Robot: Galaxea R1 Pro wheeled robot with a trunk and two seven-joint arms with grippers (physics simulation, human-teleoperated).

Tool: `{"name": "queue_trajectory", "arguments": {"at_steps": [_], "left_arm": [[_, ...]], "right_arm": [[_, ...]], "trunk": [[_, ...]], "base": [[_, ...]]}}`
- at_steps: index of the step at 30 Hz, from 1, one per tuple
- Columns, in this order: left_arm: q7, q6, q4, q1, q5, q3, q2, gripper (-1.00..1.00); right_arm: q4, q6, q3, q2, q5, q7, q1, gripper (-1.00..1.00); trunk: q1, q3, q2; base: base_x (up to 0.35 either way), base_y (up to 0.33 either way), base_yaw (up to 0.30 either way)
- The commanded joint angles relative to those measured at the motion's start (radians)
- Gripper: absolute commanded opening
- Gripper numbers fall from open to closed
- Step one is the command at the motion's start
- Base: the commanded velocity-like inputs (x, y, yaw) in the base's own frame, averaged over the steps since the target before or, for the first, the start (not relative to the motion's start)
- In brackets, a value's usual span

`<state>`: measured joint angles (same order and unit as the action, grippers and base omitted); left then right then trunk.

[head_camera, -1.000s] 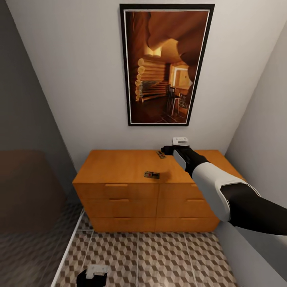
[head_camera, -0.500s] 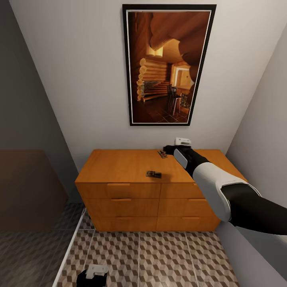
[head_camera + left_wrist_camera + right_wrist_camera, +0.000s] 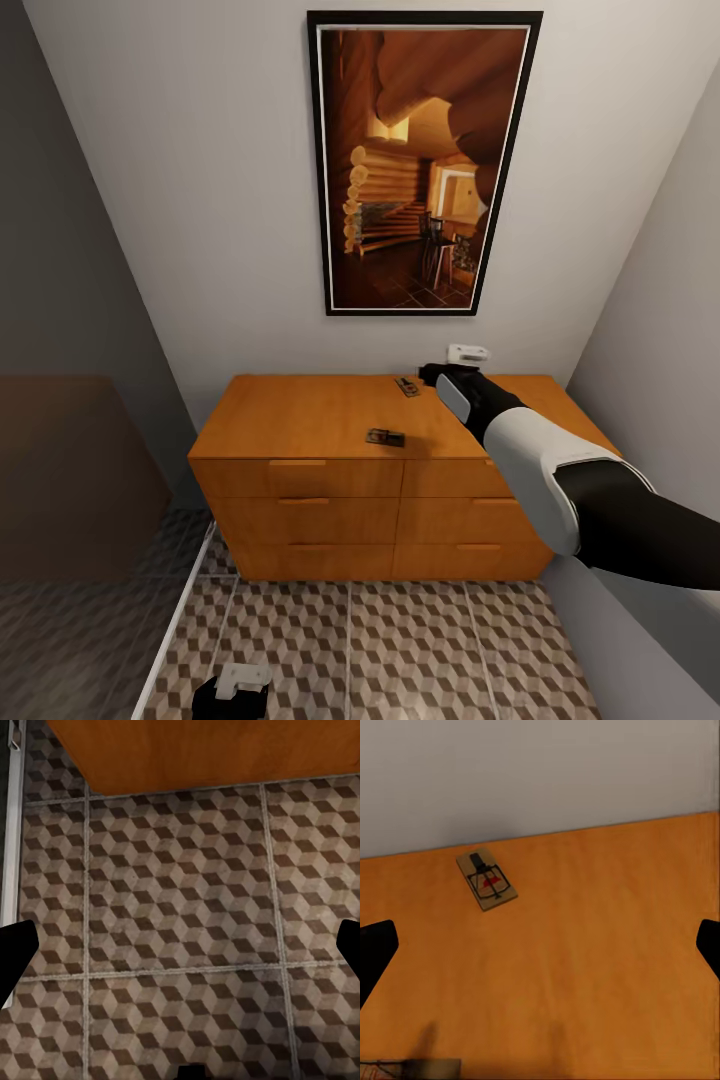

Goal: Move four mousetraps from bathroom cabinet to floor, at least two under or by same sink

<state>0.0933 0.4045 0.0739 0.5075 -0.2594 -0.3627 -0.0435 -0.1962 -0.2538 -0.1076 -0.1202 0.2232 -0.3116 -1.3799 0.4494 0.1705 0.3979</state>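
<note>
Two mousetraps lie on the flat top of the orange-brown cabinet (image 3: 300,480). One mousetrap (image 3: 405,386) is near the back wall, the other (image 3: 384,437) close to the front edge. My right gripper (image 3: 426,375) hovers over the cabinet top just right of the back trap, open and holding nothing. In the right wrist view the back mousetrap (image 3: 486,879) lies ahead between the spread fingers, and another mousetrap (image 3: 405,1069) shows at the frame's corner. My left gripper (image 3: 225,700) hangs low over the patterned bathroom floor (image 3: 400,640), open and empty, with its fingers (image 3: 15,952) wide apart.
A framed picture (image 3: 425,165) hangs on the wall above the cabinet. A wall closes in on the right (image 3: 660,330). A dark glass shower enclosure (image 3: 80,520) with a white bottom rail stands on the left. The cabinet front (image 3: 202,754) is near the left gripper.
The whole head view shifted slightly, so the camera moved. My right gripper drifted a little to the right along the back of the cabinet top. The traps have not moved.
</note>
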Motion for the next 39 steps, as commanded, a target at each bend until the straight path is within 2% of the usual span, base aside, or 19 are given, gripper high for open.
{"name": "queue_trajectory", "arguments": {"at_steps": [1, 8, 14, 36, 39], "left_arm": [[0.002, 0.007, 0.004, 0.002, -0.006, -0.009, -0.001, 1.00], [0.002, 0.007, 0.004, 0.002, -0.006, -0.009, -0.001, 1.00], [0.002, 0.007, 0.004, 0.002, -0.006, -0.009, -0.001, 1.00], [0.003, 0.007, 0.004, 0.002, -0.006, -0.009, -0.001, 1.00], [0.003, 0.007, 0.004, 0.002, -0.006, -0.009, -0.001, 1.00]], "right_arm": [[-0.002, -0.006, -0.009, 0.001, 0.008, -0.017, -0.001, 1.00], [-0.002, -0.005, -0.010, 0.000, 0.002, -0.089, -0.001, 1.00], [-0.002, -0.007, -0.010, -0.001, 0.001, -0.125, 0.000, 1.00], [-0.002, -0.010, -0.011, -0.001, 0.002, -0.134, -0.001, 1.00], [-0.002, -0.012, -0.012, -0.001, -0.009, -0.129, -0.001, 1.00]], "trunk": [[0.001, 0.002, 0.002], [0.001, 0.002, 0.002], [0.001, 0.002, 0.002], [0.001, 0.002, 0.002], [0.001, 0.002, 0.002]], "base": [[0.000, 0.000, 0.000], [0.000, 0.000, 0.000], [0.000, 0.000, 0.000], [0.000, 0.000, 0.000], [0.000, 0.000, 0.000]]}}
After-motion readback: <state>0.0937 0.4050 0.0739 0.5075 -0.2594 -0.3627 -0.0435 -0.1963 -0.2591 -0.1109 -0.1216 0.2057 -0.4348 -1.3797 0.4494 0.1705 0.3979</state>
